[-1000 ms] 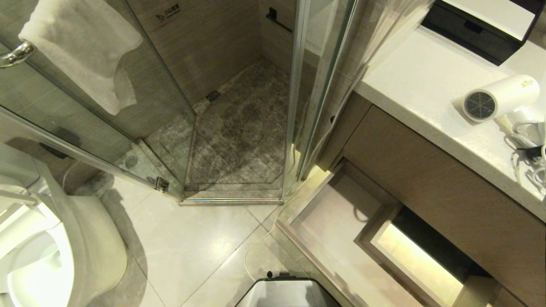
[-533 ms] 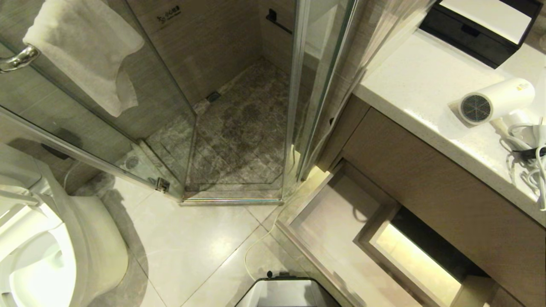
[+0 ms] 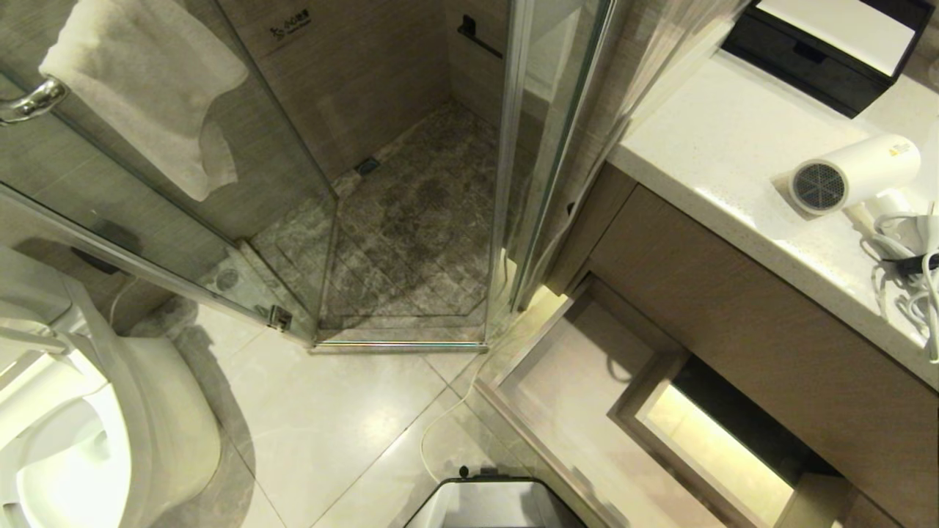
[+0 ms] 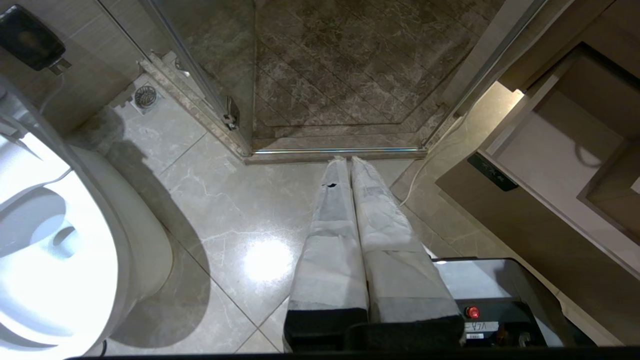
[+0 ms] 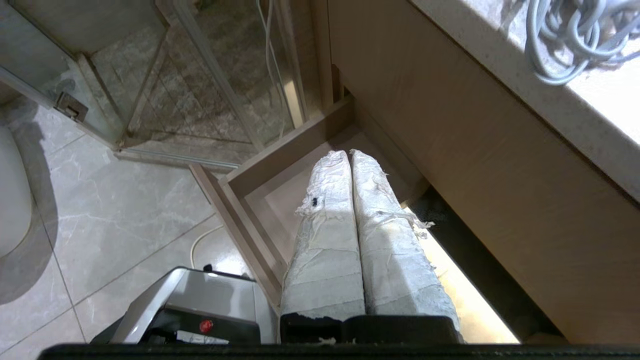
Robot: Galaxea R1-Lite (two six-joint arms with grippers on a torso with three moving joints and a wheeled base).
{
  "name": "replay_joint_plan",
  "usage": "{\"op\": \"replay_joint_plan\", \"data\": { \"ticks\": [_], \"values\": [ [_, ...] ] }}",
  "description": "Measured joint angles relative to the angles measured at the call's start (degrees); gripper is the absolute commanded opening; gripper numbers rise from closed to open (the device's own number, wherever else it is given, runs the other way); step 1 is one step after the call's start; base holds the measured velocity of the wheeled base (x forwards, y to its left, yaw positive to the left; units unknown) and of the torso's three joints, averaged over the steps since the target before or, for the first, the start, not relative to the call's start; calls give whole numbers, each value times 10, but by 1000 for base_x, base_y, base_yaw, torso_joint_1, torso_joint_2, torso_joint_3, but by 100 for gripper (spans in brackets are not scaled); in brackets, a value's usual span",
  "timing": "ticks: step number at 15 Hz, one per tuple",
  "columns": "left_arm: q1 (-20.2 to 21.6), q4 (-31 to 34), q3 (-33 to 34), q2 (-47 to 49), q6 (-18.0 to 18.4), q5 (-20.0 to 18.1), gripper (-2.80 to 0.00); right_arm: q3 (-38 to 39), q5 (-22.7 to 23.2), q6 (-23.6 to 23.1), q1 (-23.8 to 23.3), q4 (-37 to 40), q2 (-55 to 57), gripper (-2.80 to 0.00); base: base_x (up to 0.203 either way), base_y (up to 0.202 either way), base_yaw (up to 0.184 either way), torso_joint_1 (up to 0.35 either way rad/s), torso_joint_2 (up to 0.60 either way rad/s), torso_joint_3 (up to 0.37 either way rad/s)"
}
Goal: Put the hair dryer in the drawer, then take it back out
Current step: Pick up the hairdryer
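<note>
Head view had the hair dryer (image 3: 855,174) at 2 o'clock on the countertop (image 3: 719,139), drawer (image 3: 572,389) pulled open below at 5 o'clock. Left gripper (image 4: 348,160) and right gripper (image 5: 348,154) both pinched closed, empty. Dryer looked light, rigid, smooth; best gripped at barrel, loose cord (image 3: 906,268) may snag.

White speckled countertop (image 3: 722,139) at right of the head frame carries 1 white hair dryer (image 3: 855,174) lying on its side, grey grille toward frame left, its bundled cord (image 3: 906,282) just lower right, and 1 black box (image 3: 821,55) at upper right.
</note>
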Motion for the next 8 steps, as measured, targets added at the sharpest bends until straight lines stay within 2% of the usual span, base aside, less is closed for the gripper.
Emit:
{"op": "replay_joint_plan", "data": {
  "ticks": [8],
  "values": [
    [0, 0, 0, 0, 0, 0, -280, 0, 1, -1, 0, 1, 0, -280, 0, 0, 0, 11, 0, 12]
  ]
}}
